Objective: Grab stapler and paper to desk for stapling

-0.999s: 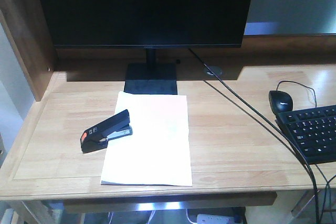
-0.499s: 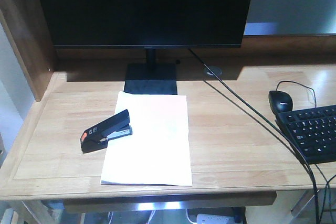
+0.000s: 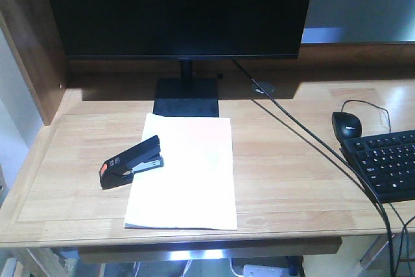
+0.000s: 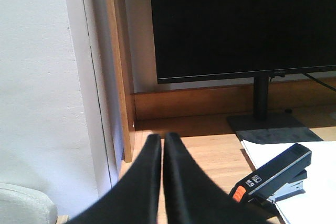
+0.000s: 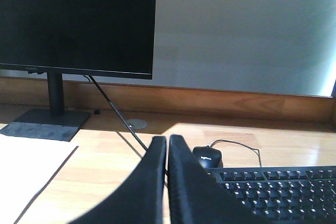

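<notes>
Front view: paper (image 3: 185,173) flat on desk (image 3: 292,180) before monitor (image 3: 178,8) base; stapler (image 3: 131,161) lying across paper's left edge, orange end off the sheet. Left wrist: left gripper (image 4: 161,142) closed, empty, just left of stapler. Right wrist: right gripper (image 5: 167,144) closed, empty, near mouse (image 5: 207,157) and keyboard (image 5: 278,187).

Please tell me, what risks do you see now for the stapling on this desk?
1. The stapler lies only partly over the paper's left edge, so pressing it may staple poorly or shift the sheet.
2. The paper's near edge is close to the desk front; a push could slide it off.
3. Both the left gripper and right gripper are shut; they must open before grasping.
</notes>
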You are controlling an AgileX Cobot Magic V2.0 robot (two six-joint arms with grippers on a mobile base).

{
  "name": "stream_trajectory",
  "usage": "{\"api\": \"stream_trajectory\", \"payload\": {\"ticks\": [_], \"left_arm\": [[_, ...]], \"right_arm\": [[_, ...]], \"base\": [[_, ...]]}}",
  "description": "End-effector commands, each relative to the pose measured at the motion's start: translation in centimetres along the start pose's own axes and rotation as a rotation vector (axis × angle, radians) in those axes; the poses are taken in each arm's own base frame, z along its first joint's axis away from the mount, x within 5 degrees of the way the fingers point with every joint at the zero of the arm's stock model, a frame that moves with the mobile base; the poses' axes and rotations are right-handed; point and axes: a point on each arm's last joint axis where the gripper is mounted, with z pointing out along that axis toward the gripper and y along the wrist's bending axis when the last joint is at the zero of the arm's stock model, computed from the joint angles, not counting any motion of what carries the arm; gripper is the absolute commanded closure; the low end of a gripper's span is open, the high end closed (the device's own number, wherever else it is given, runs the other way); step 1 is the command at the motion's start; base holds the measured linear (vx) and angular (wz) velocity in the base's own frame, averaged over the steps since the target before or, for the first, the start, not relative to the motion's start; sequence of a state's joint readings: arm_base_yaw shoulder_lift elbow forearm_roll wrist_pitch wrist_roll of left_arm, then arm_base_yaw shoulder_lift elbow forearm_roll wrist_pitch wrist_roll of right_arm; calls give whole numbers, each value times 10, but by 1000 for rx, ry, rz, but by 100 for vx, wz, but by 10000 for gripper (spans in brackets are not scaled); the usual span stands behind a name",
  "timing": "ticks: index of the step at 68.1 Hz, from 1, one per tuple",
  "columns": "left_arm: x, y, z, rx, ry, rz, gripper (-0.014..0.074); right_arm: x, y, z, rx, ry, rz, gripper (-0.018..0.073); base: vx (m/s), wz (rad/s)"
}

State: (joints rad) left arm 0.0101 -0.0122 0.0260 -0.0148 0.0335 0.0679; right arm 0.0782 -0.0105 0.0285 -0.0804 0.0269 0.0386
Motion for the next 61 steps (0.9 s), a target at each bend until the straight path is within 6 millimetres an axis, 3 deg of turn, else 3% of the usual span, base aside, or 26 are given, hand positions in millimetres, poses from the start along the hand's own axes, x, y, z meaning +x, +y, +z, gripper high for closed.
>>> {"api": "stream_trajectory", "payload": {"ticks": [1, 61], "left_arm": [[-3, 0, -1, -6, -77, -15, 603], [-3, 0, -1, -6, -77, -15, 603]], "right_arm": [[0, 0, 0, 3, -64, -4, 568], [0, 0, 0, 3, -61, 1, 568]], "base": [[0, 0], [0, 0]]}}
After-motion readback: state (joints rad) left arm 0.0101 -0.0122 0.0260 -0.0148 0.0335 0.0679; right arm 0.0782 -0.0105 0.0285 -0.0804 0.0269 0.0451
